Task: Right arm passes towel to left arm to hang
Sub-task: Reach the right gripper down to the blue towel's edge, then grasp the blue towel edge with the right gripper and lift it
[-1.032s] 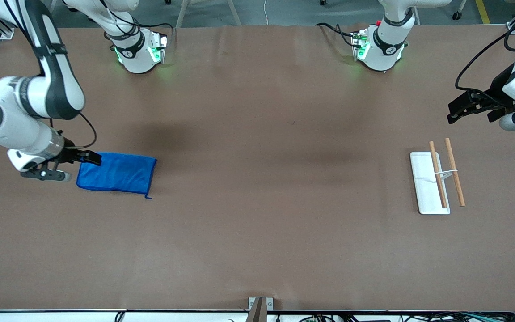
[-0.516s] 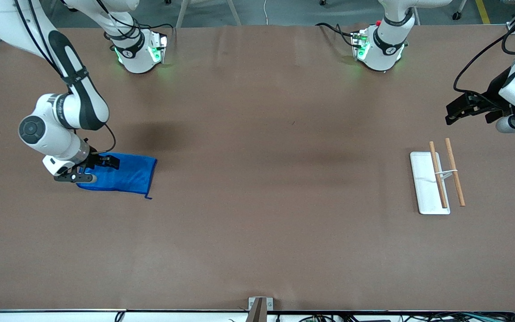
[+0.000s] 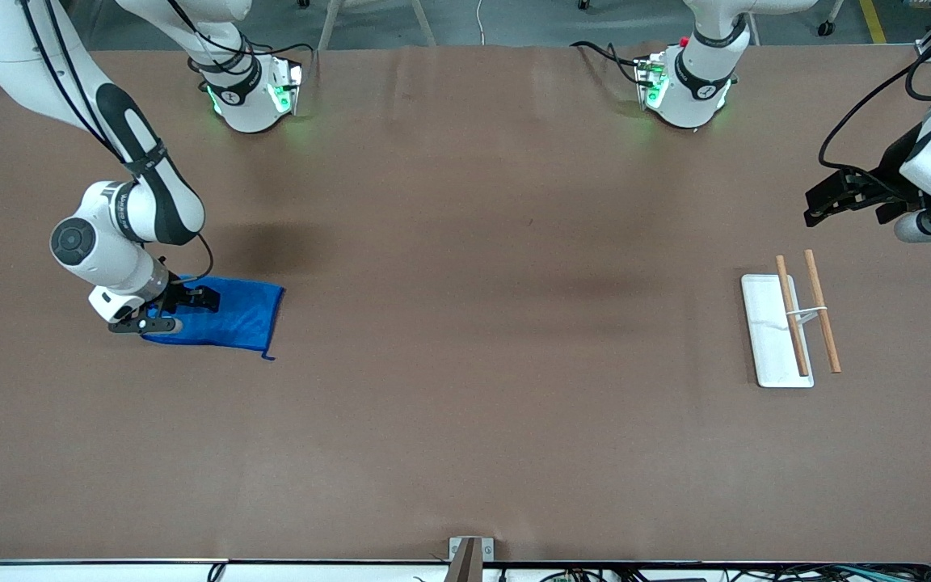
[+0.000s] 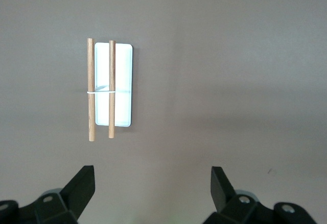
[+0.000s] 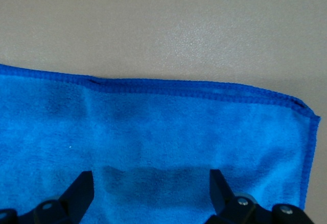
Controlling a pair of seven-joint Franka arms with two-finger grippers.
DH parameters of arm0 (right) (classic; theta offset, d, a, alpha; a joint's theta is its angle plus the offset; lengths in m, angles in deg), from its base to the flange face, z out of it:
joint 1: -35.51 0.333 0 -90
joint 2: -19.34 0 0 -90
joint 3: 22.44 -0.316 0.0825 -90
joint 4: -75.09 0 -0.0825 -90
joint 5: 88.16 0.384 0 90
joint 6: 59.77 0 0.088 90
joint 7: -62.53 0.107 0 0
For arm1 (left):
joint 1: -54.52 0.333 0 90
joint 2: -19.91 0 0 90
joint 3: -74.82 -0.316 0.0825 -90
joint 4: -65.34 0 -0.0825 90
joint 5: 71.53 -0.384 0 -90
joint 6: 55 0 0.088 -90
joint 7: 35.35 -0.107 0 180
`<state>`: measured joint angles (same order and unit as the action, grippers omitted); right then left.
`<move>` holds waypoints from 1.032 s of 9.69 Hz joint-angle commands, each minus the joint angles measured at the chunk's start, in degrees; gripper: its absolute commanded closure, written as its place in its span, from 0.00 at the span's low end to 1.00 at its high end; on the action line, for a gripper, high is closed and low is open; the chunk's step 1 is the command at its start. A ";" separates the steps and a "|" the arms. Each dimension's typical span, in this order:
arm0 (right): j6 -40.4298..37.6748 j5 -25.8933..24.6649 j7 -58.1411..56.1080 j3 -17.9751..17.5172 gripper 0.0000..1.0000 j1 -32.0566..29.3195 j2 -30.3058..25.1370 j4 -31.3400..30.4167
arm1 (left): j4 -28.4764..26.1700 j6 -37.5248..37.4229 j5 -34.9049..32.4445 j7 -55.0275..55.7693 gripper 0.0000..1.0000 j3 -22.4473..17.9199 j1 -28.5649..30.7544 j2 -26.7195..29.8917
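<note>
One towel [image 3: 227, 319] lies flat near the tabletop's right-arm end, the right gripper [image 3: 183, 311] spread wide over it. One white rack [image 3: 773, 335] carries two wooden rods [image 3: 821, 311]; the left gripper [image 3: 825, 202] waits above, fingers apart.

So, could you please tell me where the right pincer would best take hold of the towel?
Probably the hemmed edge toward the right arm's end of the table, coming straight down. The towel lies flat, so a pinch must gather cloth, and the open right pincer is low over that end.
</note>
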<state>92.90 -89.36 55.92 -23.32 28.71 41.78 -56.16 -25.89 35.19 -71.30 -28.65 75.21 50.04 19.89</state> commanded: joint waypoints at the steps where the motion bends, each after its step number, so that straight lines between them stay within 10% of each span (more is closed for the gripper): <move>1: 0.09 -0.03 -0.24 -0.44 0.02 -0.14 -0.82 -1.29 | -1.49 0.68 0.73 0.69 0.00 -0.04 -0.01 -0.51; 7: -0.26 0.32 -0.59 -0.44 0.35 0.91 -0.82 -2.17 | -1.49 0.59 0.73 0.69 0.00 -0.04 -0.01 -0.77; 10: -4.81 0.32 -2.44 -0.61 0.86 0.91 -2.57 -1.73 | -1.49 0.59 0.73 0.69 0.00 0.05 -0.10 -0.77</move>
<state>90.14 -89.33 54.39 -23.73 29.43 40.89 -57.13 -25.94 35.19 -71.30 -28.65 75.21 50.03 19.73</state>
